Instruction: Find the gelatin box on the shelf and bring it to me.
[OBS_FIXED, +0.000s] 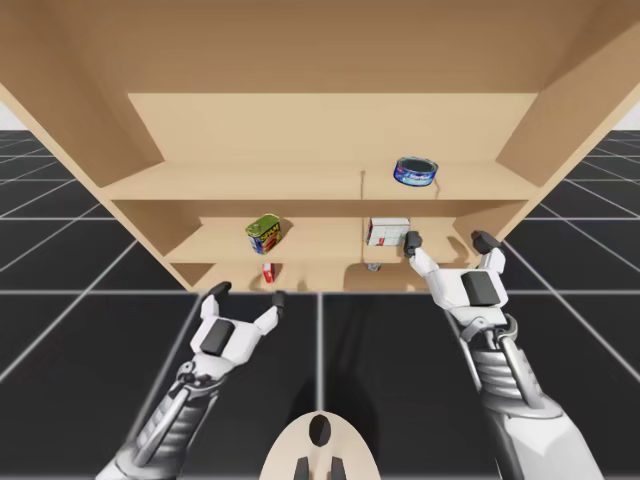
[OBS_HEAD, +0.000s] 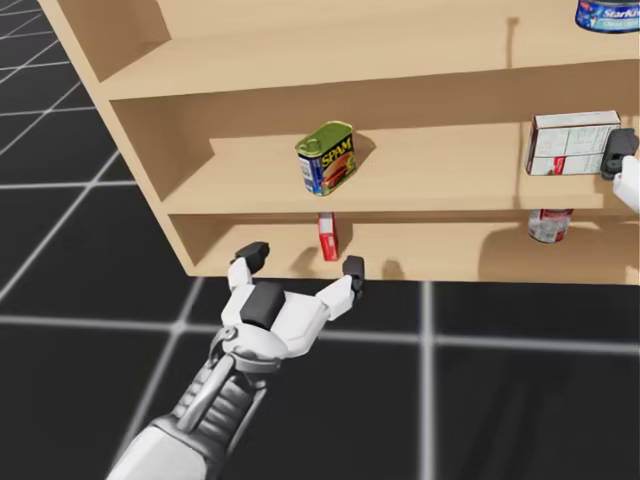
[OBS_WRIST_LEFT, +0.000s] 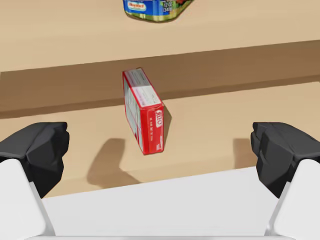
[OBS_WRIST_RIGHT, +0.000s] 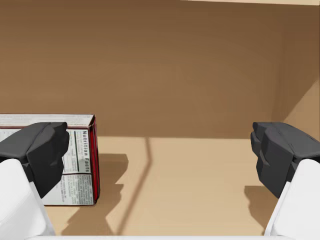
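I've got the wooden shelf unit (OBS_FIXED: 300, 182) across the upper half of the high view, three levels.

My left gripper (OBS_HEAD: 301, 260) is lower centre-left in the head view, at the front edge of the bottom level. Its fingers are spread wide and hold nothing.

My right gripper (OBS_FIXED: 447, 241) is right of centre in the high view, up at the middle level. It is also spread wide and empty.

The white box with a red side (OBS_HEAD: 572, 143) stands on the middle level, at the right edge of the head view. In the right wrist view it sits beside one finger, partly hidden by it, and well apart from the other. I can't tell if that finger touches it.

The green and yellow can (OBS_HEAD: 327, 158) stands on the middle level, centre of the head view.

The flat blue can (OBS_FIXED: 415, 172) is on the top level, upper right of centre in the high view.

The red and white can (OBS_HEAD: 549, 224) is on the bottom level under the white box, its top hidden by the board.

The small red gelatin box (OBS_WRIST_LEFT: 144, 112) stands upright on the bottom level, below the green and yellow can. It is just ahead of my left gripper, in line with the gap between the fingers, touching neither.
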